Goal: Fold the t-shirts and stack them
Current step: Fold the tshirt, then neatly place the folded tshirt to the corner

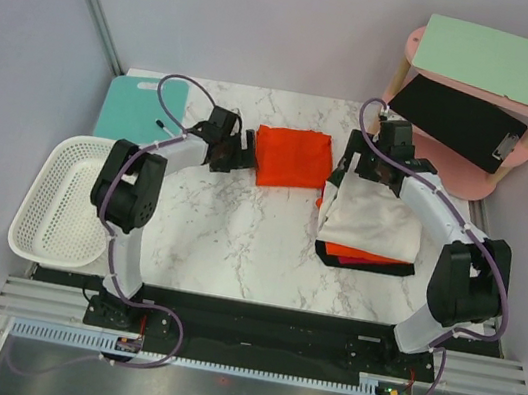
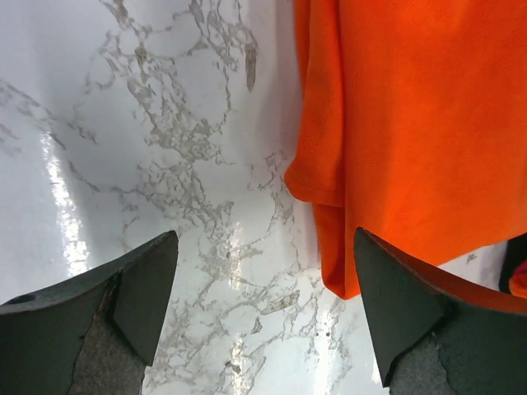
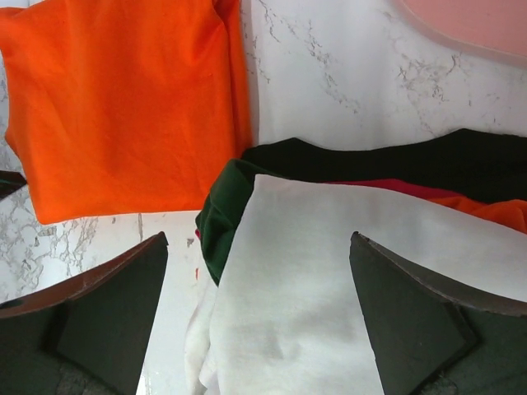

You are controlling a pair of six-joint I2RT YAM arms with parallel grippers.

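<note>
A folded orange-red t-shirt (image 1: 293, 158) lies flat at the back middle of the marble table (image 1: 238, 234). My left gripper (image 1: 249, 149) is open just left of it, over bare marble. In the left wrist view the t-shirt (image 2: 412, 123) hangs past the right fingertip (image 2: 403, 313), and nothing sits between the jaws of the gripper (image 2: 263, 280). My right gripper (image 1: 344, 175) is open over the back left corner of a white cloth (image 1: 374, 221). That white cloth (image 3: 329, 296) tops a pile of dark green (image 3: 226, 197), black, red and orange cloth (image 1: 360, 257). The right wrist view also shows the folded t-shirt (image 3: 123, 107) and its own gripper (image 3: 259, 288).
A white latticed basket (image 1: 66, 200) hangs off the table's left edge. A teal board (image 1: 137, 105) lies at the back left. A pink two-tier shelf (image 1: 486, 83) with a green board and a black clipboard stands at the back right.
</note>
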